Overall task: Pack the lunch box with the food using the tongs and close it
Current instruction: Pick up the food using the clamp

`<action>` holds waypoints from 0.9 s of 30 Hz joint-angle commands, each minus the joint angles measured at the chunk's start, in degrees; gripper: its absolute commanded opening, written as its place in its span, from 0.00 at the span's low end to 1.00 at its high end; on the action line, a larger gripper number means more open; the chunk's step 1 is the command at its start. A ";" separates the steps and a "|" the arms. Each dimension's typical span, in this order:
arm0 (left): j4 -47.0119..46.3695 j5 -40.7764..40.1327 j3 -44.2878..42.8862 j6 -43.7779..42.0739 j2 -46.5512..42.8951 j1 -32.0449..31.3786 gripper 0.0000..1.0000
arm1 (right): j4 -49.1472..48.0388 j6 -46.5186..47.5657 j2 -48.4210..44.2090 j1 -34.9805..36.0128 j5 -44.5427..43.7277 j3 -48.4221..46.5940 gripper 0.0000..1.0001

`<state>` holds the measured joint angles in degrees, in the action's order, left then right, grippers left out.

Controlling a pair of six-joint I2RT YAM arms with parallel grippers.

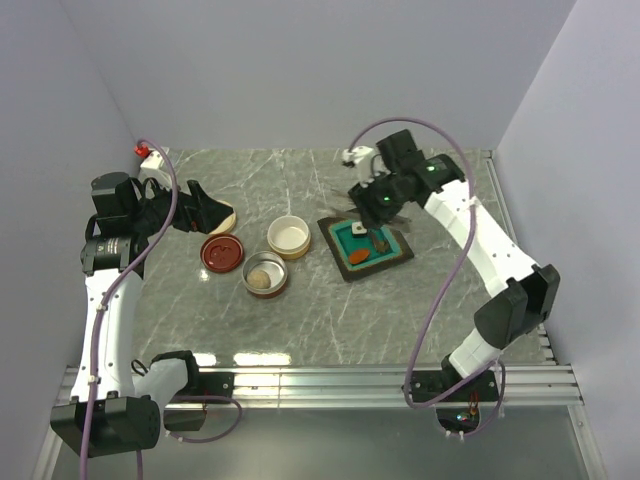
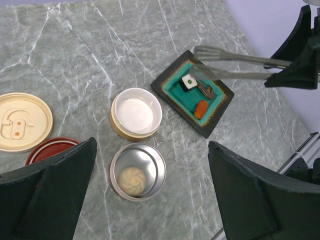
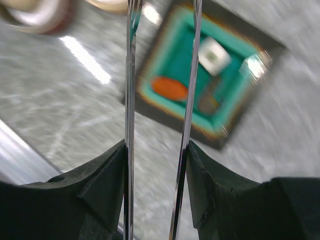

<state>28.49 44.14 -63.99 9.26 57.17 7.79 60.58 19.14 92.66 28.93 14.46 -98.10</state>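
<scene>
The tongs (image 3: 190, 95) are pinched between my right gripper's (image 3: 156, 165) fingers, their two thin arms still apart. Their tips (image 2: 201, 61) hover over the far corner of the teal tray (image 2: 169, 80). In the tray lie a white cube (image 2: 188, 82), a dark brown lump (image 2: 206, 91) and an orange-red oblong (image 2: 200, 108). A pale round bun (image 2: 131, 177) sits in the lunch box's steel bowl (image 2: 159, 159). My left gripper (image 2: 152, 150) hangs open above the cream lid, holding nothing.
A tan bowl with a white inside (image 2: 136, 112) stands between the steel bowl and the tray. A cream lid (image 2: 20, 121) and a red lid (image 2: 50, 148) lie to the left. The right arm (image 1: 480, 250) reaches in from the right side.
</scene>
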 commanded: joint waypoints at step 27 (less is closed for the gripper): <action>1.30 6.31 -0.26 -5.30 -0.39 0.29 0.99 | 14.04 34.30 7.62 -6.16 -11.91 -6.83 0.52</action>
<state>30.04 48.80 -63.99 5.19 57.36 7.79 71.37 46.19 99.24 22.94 2.66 -101.10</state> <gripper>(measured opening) 0.995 0.529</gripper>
